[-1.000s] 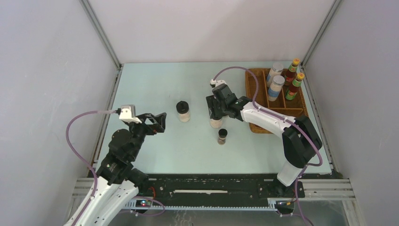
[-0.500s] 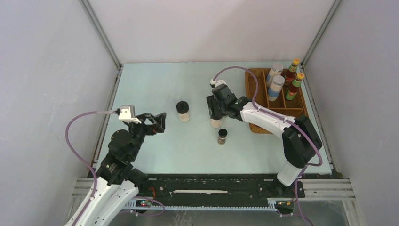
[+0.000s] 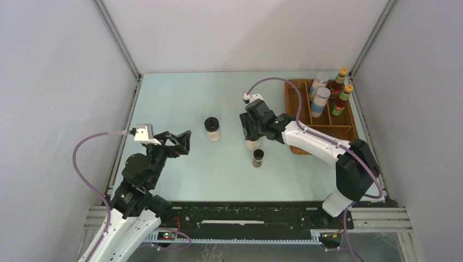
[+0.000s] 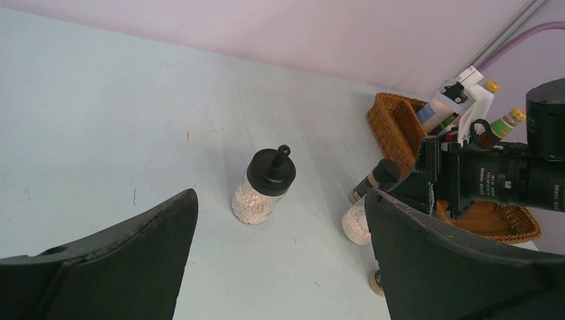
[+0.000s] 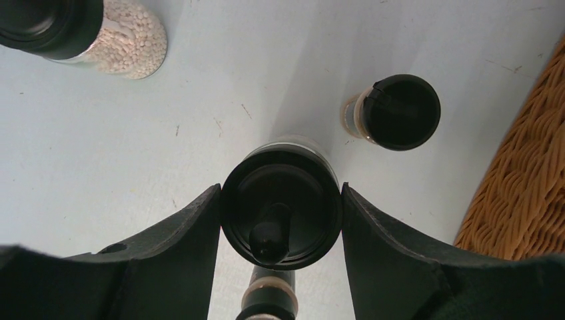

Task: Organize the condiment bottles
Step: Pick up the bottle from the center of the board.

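While the right gripper (image 3: 251, 136) clamps one black-lidded white jar (image 5: 281, 200) by its cap near the middle of the table (image 3: 180, 98), fingers (image 5: 193, 227) pressed to both sides, the stock stands as follows. Whether the held jar rests on the table cannot be told.
- Second black-lidded white jar (image 3: 212, 130): upright, alone, between the arms.
- Tiny dark jar (image 3: 258, 158): upright, just beside the held jar on the near side.
- Second tiny dark jar (image 4: 374, 181): close behind the held jar, toward the tray.
- Wicker tray (image 5: 526, 180), far right: two silver-lidded jars (image 3: 320, 101) and two red sauce bottles (image 3: 342, 98), upright in its back compartments.
- Left gripper (image 3: 184, 143): jaws spread wide, holding nothing, over the table's left side, well apart from every bottle.
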`<state>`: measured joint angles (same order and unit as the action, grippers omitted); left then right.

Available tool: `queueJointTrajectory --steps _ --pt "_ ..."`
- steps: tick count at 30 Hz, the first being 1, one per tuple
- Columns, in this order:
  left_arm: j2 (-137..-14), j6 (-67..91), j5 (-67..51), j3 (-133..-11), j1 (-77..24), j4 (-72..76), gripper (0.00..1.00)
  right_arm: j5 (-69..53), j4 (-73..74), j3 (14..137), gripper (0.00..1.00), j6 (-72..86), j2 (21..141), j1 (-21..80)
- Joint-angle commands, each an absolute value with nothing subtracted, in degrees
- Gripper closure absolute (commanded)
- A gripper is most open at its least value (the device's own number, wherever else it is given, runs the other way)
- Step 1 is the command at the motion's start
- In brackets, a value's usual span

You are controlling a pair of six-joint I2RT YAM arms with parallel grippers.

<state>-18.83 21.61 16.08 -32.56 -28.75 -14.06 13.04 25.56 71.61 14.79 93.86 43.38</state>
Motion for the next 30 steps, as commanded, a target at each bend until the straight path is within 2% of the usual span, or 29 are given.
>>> queueJointTrajectory --steps 1,18,30 --pt "-17.9 21.7 15.2 -30.9 -29.0 -12.4 0.0 14.5 25.3 75.1 1.0 14.0 89.3 44.6" --pt "-17.7 21.9 15.2 -30.9 -29.0 -12.5 0.0 15.8 29.5 84.5 1.0 11.6 85.2 46.5" --pt "-18.1 21.8 15.3 -30.9 -29.0 -12.5 0.0 17.6 29.8 96.1 1.0 7.9 85.3 40.4"
